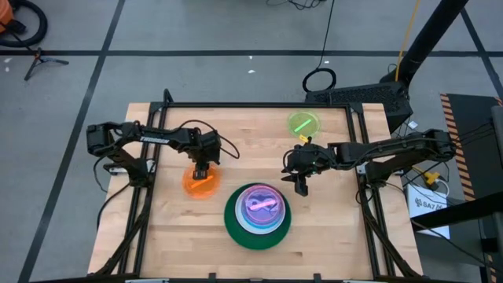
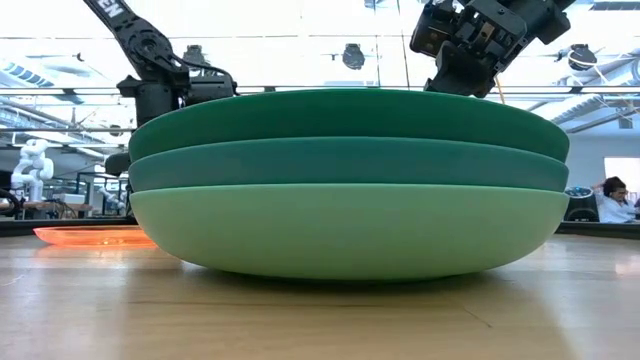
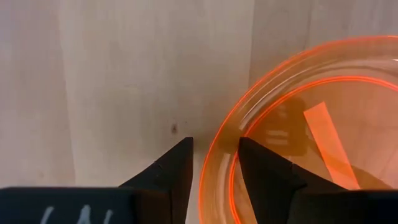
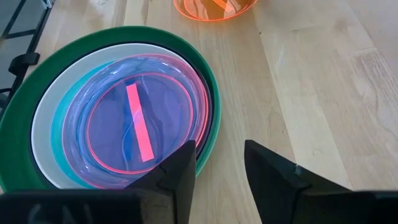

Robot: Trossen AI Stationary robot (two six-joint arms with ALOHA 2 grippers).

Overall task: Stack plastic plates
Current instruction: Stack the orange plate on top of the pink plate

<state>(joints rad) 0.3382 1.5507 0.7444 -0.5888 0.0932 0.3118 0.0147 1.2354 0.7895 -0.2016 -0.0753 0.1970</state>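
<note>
Low view is mostly blocked by the stack of plates point(image 2: 345, 180); only three big rims show there, dark green over teal over mint, smooth matte plastic, so the smaller plates inside are hidden. High view shows the stack point(image 1: 258, 216) at near centre of the wooden desk point(image 1: 330, 228), with a translucent pink plate point(image 1: 262, 206) on top; layers under it are hard to separate. Right wrist view gives the nesting: dark green rim point(image 4: 208, 74), white ring point(image 4: 46, 118), teal edge, then see-through blue and pink point(image 4: 143, 118) with a bright strip across.

Orange plate point(image 1: 201, 182) lies flat on the desk, left of the stack, well apart from it; it is translucent with a glossy round rim. Left claw point(image 1: 200, 169) is over its far edge; in the left wrist view the fingers point(image 3: 171, 168) straddle the orange rim point(image 3: 217, 155), narrow gap, not seen pinching. The plate is cut off there.

Lime plate point(image 1: 303, 123) sits at far right-centre, alone. Right claw point(image 1: 301, 184) hovers right of the stack, fingers point(image 4: 180, 171) apart, holding nothing.
</note>
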